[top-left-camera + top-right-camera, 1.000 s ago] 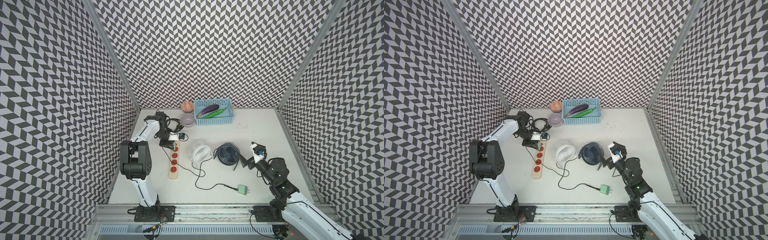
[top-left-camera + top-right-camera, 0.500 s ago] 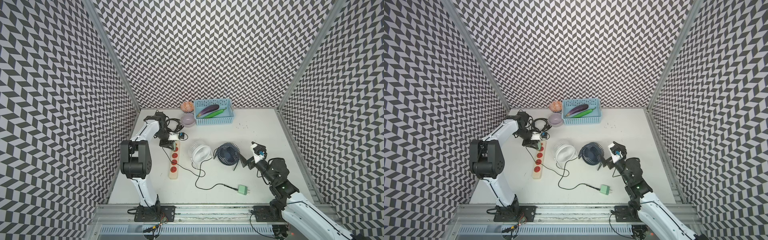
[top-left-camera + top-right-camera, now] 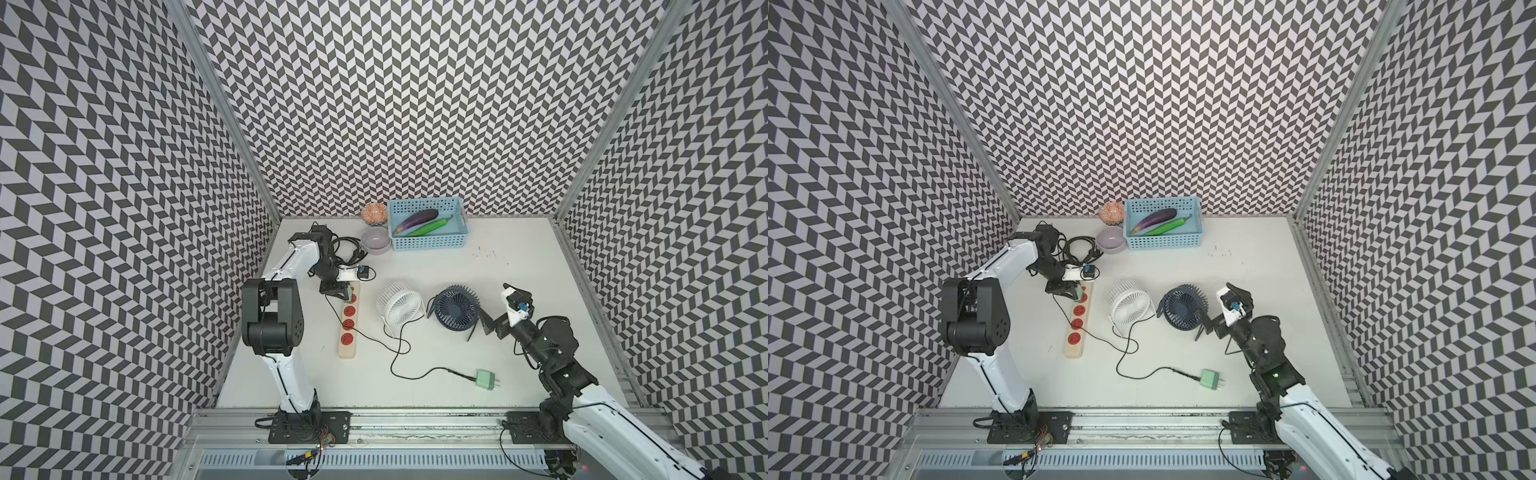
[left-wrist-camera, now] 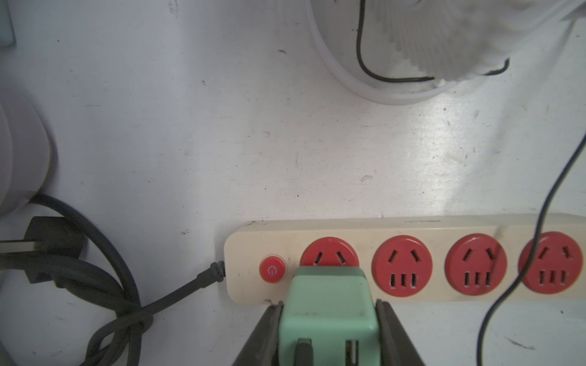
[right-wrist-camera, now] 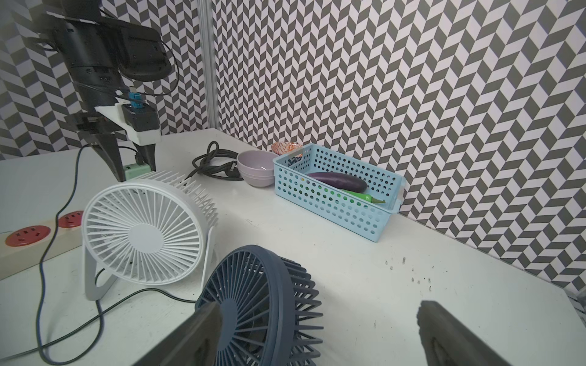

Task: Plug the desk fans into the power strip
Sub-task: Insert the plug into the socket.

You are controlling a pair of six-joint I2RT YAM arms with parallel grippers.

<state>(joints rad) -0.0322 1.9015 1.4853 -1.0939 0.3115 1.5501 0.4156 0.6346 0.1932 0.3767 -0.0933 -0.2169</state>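
Pinching a green plug (image 4: 328,301), the left fingers (image 4: 264,336) hold it at the farthest socket (image 4: 329,252) of 4 on the power strip (image 4: 412,226), left of the white fan (image 3: 401,306); a square, straight push should seat it. Right fingers (image 5: 459,336) stand spread.

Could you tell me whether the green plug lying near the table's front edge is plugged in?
Unplugged: the loose green plug lies on the table, prongs exposed, apart from the power strip.

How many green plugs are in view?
2. One green plug is clamped in the left gripper at the power strip's socket beside the button; the other lies loose on the table.
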